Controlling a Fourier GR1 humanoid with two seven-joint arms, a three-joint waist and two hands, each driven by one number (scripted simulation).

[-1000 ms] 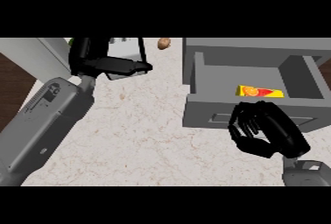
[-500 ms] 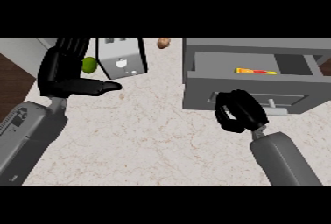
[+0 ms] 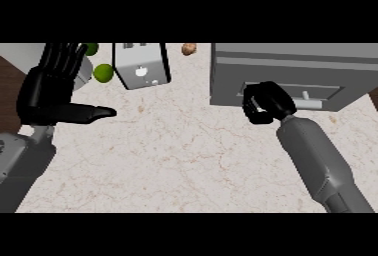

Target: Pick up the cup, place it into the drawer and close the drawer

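Note:
The grey drawer unit stands at the upper right. Its drawer front sits flush with the body, so nothing inside shows. No cup is visible anywhere. My right hand rests against the left part of the drawer front, beside the small handle. Its fingers are curled and hold nothing. My left hand stands open at the left edge, fingers up and thumb pointing right, resting away from the drawer.
A silver toaster stands at the back centre-left. Two green fruits lie beside it, near the left hand's fingers. A small brown object lies at the back edge. A dark floor strip borders the counter on the left.
The drawer was open with a red and yellow item showing inside and is now pushed in. My right hand travelled with the front toward the cabinet. The left hand drew back to the left.

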